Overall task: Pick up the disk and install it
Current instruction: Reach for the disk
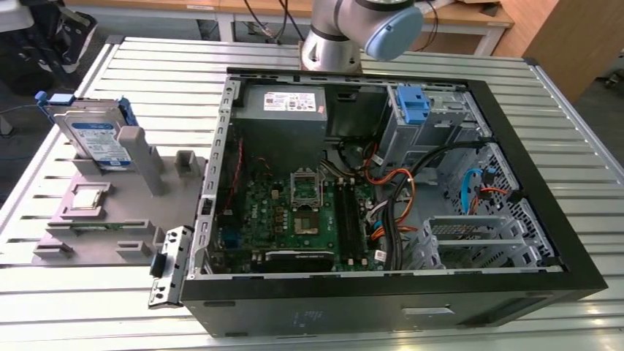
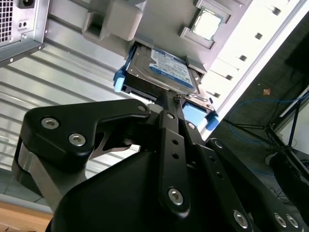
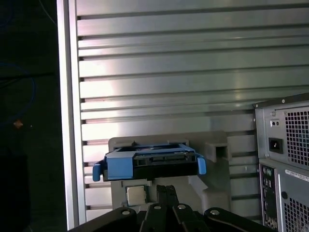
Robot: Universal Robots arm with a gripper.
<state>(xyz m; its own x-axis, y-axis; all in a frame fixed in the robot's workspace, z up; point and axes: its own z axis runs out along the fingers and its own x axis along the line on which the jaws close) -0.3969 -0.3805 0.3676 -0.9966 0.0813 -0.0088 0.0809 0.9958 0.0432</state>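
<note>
The disk stood on edge in the grey holder, its blue edge presumably offered for grasping. The gripper faced it, fingers together, empty.

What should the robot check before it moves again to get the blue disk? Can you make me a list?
1. Disk standing upright in the grey holder: ok.
2. Nothing lying on the disk: ok.
3. Gripper pointed towards the disk's blue end: ok.
4. Gripper open enough to grab: not ok, it is shut and holds nothing.
5. Computer case open, its inside showing: ok.
6. Free slot in the drive bay: cannot tell.
</note>
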